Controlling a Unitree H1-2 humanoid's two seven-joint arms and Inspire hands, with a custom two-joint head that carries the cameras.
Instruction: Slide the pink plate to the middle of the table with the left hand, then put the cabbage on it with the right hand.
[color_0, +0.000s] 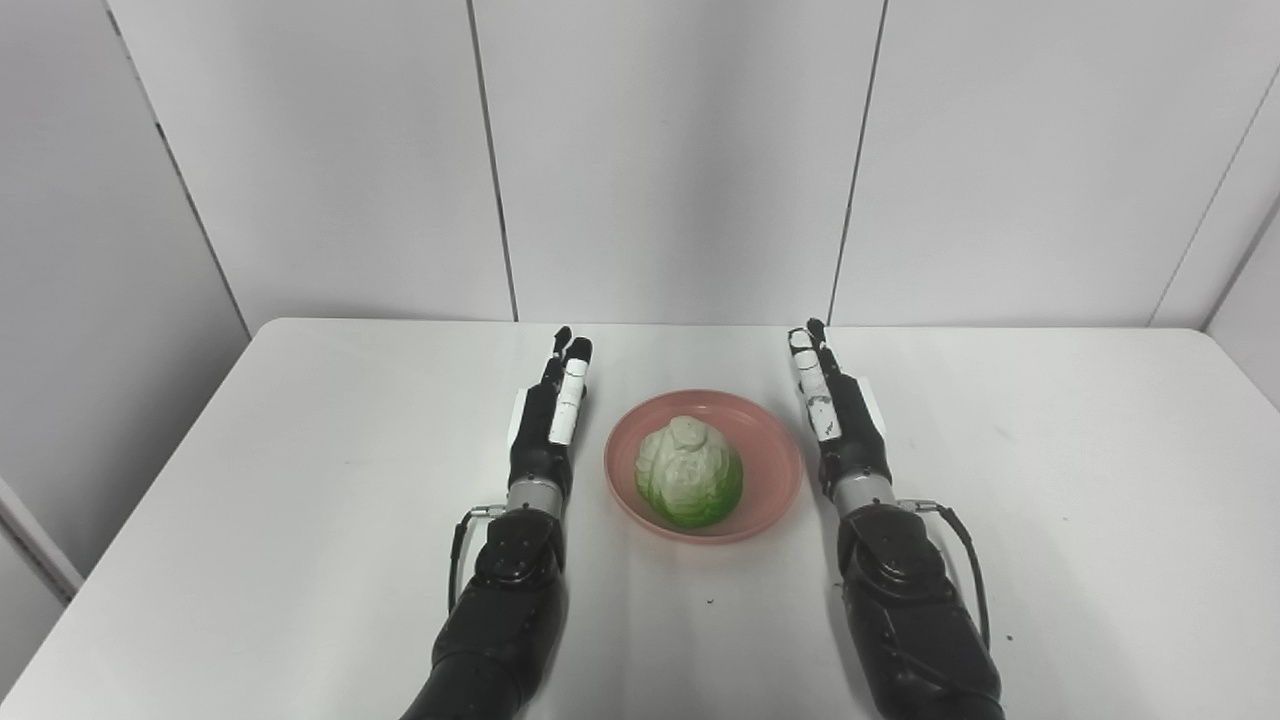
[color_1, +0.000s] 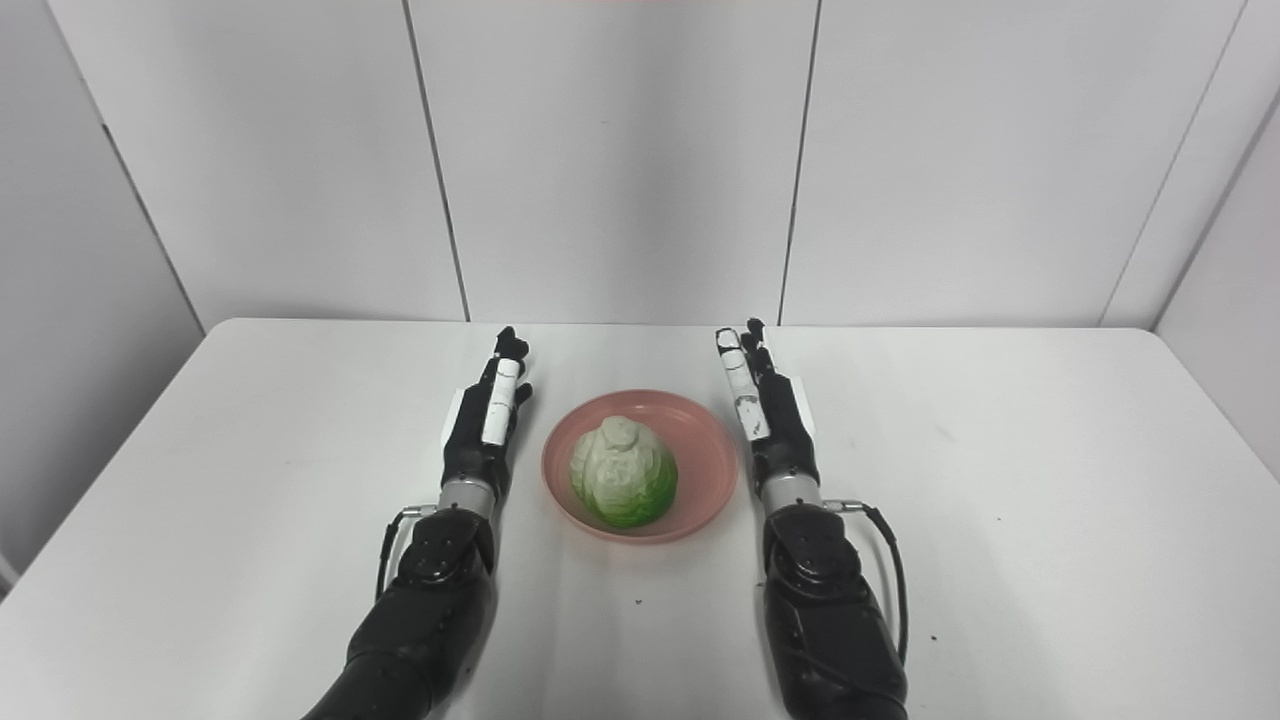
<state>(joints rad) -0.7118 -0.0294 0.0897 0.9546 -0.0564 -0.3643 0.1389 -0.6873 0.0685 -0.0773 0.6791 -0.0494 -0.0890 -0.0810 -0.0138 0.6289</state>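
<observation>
You have the pink plate (color_0: 772, 440) sitting at the middle of the white table (color_0: 300, 450), and the cabbage (color_0: 690, 474) rests on it, pale top up and green base toward you. Your left hand (color_0: 548, 420) lies just left of the plate, fingers stretched straight and empty, not touching the rim. Your right hand (color_0: 838, 410) lies just right of the plate, likewise extended flat, holding nothing.
</observation>
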